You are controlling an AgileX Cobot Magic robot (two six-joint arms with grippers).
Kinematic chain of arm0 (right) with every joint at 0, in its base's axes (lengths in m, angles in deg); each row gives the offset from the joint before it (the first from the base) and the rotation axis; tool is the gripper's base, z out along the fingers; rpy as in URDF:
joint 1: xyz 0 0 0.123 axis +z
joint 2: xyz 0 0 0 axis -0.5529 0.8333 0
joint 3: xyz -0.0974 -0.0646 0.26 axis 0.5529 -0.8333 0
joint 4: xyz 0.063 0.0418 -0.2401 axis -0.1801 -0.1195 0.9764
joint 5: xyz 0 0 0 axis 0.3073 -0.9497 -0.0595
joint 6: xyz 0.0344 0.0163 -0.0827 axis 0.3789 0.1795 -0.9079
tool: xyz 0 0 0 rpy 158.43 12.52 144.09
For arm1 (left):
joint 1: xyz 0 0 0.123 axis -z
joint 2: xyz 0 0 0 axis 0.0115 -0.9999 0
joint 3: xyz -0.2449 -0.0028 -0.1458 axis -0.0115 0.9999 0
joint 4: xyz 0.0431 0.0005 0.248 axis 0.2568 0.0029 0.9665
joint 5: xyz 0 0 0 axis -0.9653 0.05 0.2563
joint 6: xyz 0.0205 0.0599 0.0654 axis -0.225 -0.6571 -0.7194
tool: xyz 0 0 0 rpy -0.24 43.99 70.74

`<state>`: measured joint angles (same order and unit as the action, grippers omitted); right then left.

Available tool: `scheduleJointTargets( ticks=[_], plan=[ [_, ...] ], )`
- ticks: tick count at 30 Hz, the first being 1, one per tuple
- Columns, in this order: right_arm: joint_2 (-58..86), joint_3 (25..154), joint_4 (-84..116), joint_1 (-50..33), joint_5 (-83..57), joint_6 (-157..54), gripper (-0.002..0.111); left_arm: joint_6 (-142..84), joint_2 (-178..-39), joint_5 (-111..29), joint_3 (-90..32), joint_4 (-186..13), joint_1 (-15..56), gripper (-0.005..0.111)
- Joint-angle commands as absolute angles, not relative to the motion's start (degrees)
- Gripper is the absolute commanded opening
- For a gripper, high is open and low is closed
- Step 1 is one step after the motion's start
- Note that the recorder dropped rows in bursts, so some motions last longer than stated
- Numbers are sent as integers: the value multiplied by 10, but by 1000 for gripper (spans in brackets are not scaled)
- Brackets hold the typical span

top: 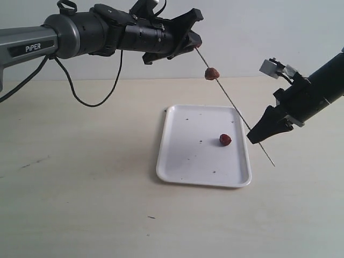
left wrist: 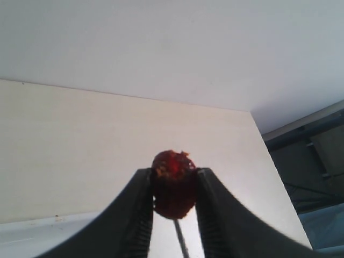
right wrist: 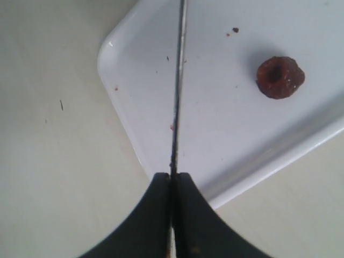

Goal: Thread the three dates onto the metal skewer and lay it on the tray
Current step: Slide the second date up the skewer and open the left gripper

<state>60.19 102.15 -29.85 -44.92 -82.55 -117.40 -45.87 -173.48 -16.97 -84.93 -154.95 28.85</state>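
Observation:
The thin metal skewer (top: 231,98) slants in the air above the white tray (top: 183,161). My right gripper (top: 252,138) is shut on its lower part; the rod (right wrist: 177,97) runs out from between the closed fingertips (right wrist: 173,177). My left gripper (top: 194,40) holds a dark red date (left wrist: 173,184) at the skewer's upper end, with the rod (left wrist: 180,242) entering it from below. A second date (top: 212,73) sits threaded partway down the skewer. The third date (top: 225,140) lies loose on the tray, also in the right wrist view (right wrist: 279,77).
The tray (right wrist: 140,107) rests on a pale wooden table (top: 80,188) and carries a few dark specks. A black cable (top: 80,94) hangs from the left arm over the table at the back left.

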Motion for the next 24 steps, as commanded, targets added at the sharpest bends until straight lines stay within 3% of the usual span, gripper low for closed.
scheduleJointTargets(
  ticks=[1,24],
  plan=[
    [594,1020,-316,-449,-825,-1182,0,-459,-1734,-157,-852,-1547,286,28],
    [606,1020,-461,-449,-764,-1211,0,-474,-1734,-127,-852,-1546,293,28]
  ],
)
